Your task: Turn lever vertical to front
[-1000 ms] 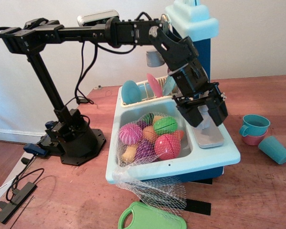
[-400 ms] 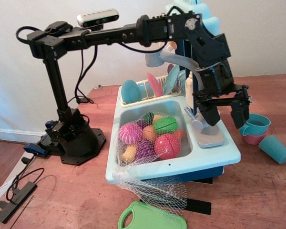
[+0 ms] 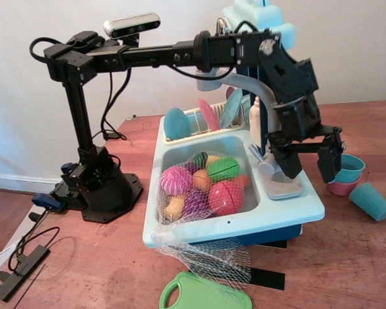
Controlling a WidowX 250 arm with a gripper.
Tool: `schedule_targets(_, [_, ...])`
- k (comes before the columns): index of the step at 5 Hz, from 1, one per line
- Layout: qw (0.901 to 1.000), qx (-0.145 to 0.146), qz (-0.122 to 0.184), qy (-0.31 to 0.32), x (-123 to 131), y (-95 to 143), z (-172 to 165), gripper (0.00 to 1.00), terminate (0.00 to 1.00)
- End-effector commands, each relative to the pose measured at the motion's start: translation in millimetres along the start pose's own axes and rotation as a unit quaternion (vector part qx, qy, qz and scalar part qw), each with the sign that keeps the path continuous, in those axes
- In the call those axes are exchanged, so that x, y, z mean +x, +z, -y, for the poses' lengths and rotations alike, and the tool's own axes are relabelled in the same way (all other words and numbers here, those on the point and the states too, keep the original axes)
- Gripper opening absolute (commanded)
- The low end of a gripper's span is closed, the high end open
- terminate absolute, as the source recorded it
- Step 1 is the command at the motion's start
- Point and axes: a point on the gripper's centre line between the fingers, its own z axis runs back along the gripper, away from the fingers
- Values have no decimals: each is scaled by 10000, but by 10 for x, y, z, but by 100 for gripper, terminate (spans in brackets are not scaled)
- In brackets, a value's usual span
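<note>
Swinging further toward 3 o'clock since the earlier frames, the tool [image 3: 309,161] now hangs over the sink unit's right edge.

Nearest, a green plastic board [image 3: 204,293] lies on the wooden bench [image 3: 347,257] under loose white netting [image 3: 209,254]; beyond it the pale blue moulded sink [image 3: 235,222] holds glossy toy produce. The lever [image 3: 255,152], a thin grey stub on the round faucet base, sits at about 9 o'clock from the tool, just beside its left finger. Tool wide open, holding nothing. Teal cups [image 3: 354,177] stand beyond.
</note>
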Motion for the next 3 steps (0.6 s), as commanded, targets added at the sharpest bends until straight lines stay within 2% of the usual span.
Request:
schedule_targets(1, [9987,-436,276,17,8,398,-159,100,0])
schedule_targets(3, [9944,-803,578,361,-265,599,-645,100,0])
